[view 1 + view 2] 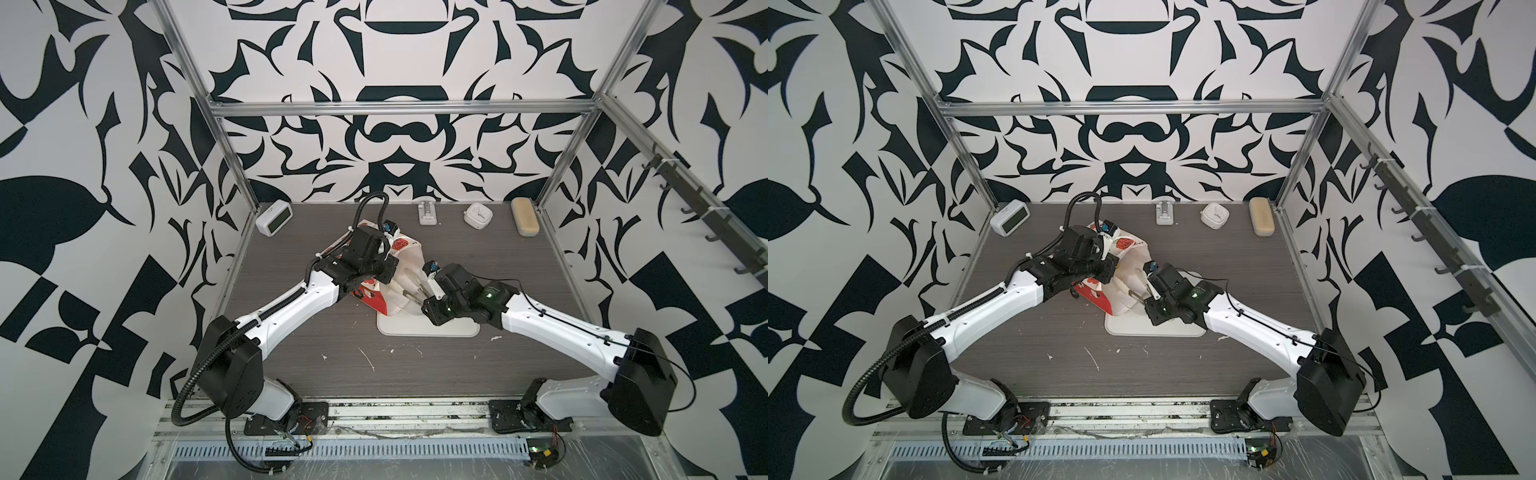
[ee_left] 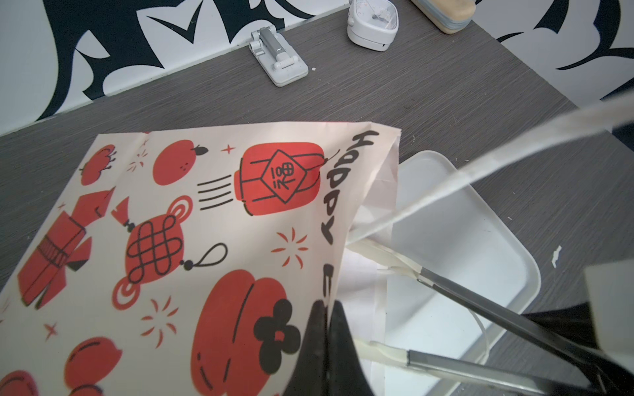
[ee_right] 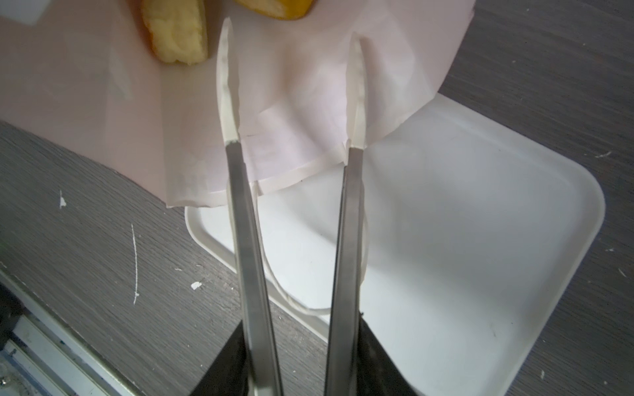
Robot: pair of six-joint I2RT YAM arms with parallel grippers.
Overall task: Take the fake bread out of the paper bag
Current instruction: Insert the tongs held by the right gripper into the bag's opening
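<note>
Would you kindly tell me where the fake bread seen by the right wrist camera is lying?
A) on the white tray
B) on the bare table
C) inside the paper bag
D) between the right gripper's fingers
C: two pieces of fake bread lie on the white inner paper of the paper bag, beyond the tips of the open right gripper, and none shows on the white tray.
</note>
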